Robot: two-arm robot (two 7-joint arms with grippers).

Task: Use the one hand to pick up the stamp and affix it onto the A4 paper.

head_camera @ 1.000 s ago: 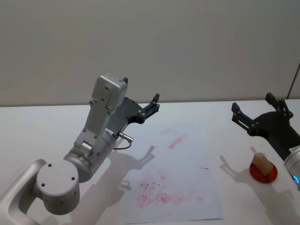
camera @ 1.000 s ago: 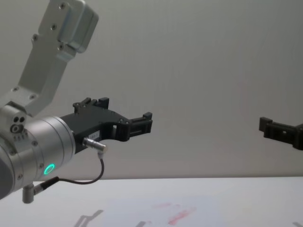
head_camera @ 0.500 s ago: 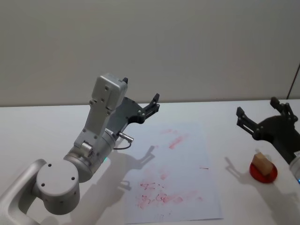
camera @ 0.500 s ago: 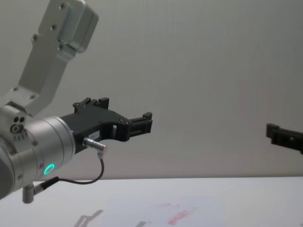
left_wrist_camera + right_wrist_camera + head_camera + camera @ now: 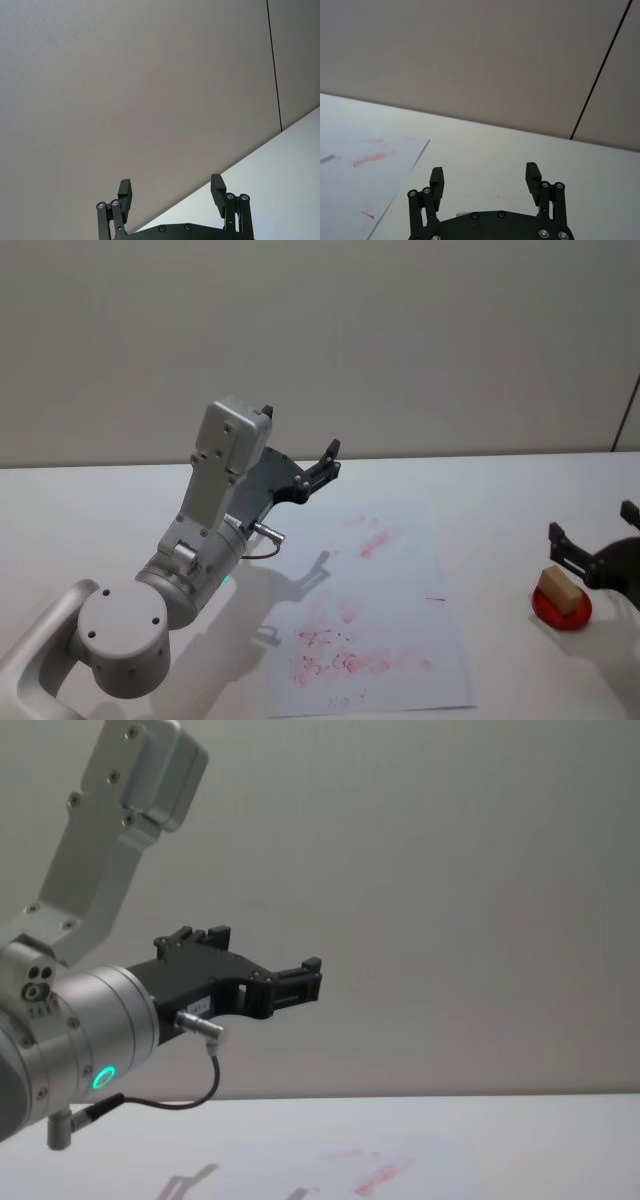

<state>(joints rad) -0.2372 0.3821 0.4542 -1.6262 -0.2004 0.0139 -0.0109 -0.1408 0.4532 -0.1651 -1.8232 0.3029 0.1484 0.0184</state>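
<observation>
The stamp (image 5: 559,587), a small tan block, stands on a red round pad (image 5: 561,608) at the table's right. My right gripper (image 5: 594,527) is open, just above and to the right of the stamp, not touching it; its open fingers (image 5: 437,176) show bare in the right wrist view. The A4 paper (image 5: 380,610), white with pinkish-red smudges, lies flat in the middle, and also shows as a paper sheet (image 5: 360,170) and low as the paper (image 5: 350,1165). My left gripper (image 5: 328,458) is held up over the paper's far left corner, open and holding nothing (image 5: 171,186).
The white table (image 5: 100,510) runs to a plain grey wall behind. The left arm's large silver links (image 5: 215,510) take up the near left; the same arm (image 5: 80,1020) shows large in the chest view. A dark vertical line (image 5: 627,410) marks the wall at far right.
My right gripper has moved right and down toward the stamp, leaving the chest view. The left arm, paper and stamp have not moved.
</observation>
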